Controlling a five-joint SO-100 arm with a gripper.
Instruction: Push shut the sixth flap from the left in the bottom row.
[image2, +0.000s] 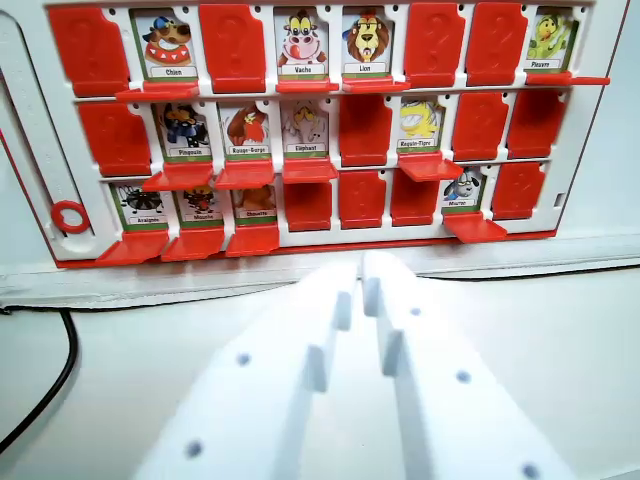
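Observation:
A white game board (40, 150) stands ahead of me with three rows of red flaps. In the bottom row, the three leftmost flaps (195, 243) lie folded down and show animal cards. The fourth, fifth and sixth flaps stand up and cover their cards; the sixth (413, 198) is plain red. The seventh flap (473, 228) lies down under a sheep-like card, and the eighth stands up. My white gripper (360, 265) fills the lower middle of the view. Its fingertips are together, hold nothing, and sit just in front of the board's bottom edge, below the fifth flap (361, 198).
A black cable (40, 395) curves across the white table at the lower left. A red ring marker (70, 216) sits in a slot on the board's left side. The board's red base strip (300, 247) runs along its front.

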